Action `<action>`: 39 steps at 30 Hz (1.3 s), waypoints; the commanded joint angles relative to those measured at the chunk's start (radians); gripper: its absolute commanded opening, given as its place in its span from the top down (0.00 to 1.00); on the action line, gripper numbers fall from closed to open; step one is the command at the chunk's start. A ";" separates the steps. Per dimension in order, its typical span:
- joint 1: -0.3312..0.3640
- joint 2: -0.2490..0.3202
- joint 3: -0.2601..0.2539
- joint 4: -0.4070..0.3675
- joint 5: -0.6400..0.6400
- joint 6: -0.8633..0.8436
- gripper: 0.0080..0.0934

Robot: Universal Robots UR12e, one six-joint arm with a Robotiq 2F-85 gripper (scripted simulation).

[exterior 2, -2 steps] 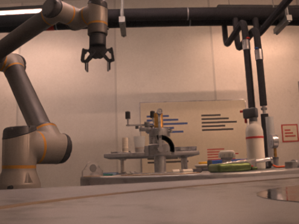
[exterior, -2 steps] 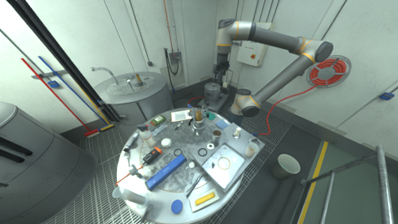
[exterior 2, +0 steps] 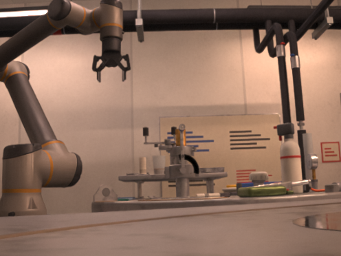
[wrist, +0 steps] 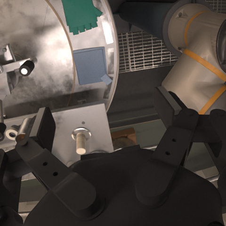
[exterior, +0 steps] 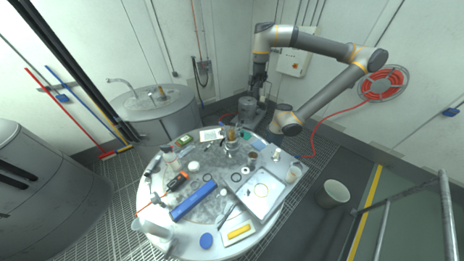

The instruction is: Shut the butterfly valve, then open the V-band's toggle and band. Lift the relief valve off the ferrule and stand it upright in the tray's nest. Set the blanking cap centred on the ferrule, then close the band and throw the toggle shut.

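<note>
My gripper (exterior 2: 110,72) hangs open and empty, high above the far edge of the round steel table, well up and to the side of the valve assembly. The brass relief valve (exterior: 231,135) stands upright on the ferrule at the table's far side, with the band around its base and a black-knobbed handle (wrist: 26,67) sticking out beside it. The steel tray (exterior: 259,188) lies on the right of the table with a ring-shaped nest (exterior: 261,189) in it. A small white peg-like part (wrist: 80,141) stands on the raised plate right below my fingers.
The round table (exterior: 214,188) carries a blue bar (exterior: 193,200), a spray bottle (exterior: 170,156), a clipboard, several rings and cups. A green glove (wrist: 81,15) and blue cloth (wrist: 90,65) lie by the rim. My arm's base (exterior: 284,123) stands just beyond it on grating.
</note>
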 commanded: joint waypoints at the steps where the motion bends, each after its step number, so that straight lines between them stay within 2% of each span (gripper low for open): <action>1: 0.000 0.000 -0.001 0.000 0.000 0.000 0.00; 7: 0.000 0.000 -0.001 0.000 0.000 0.000 0.00; 30: 0.000 0.000 -0.002 -0.001 0.000 0.000 0.53; 39: 0.000 0.000 -0.002 -0.001 0.000 0.000 0.53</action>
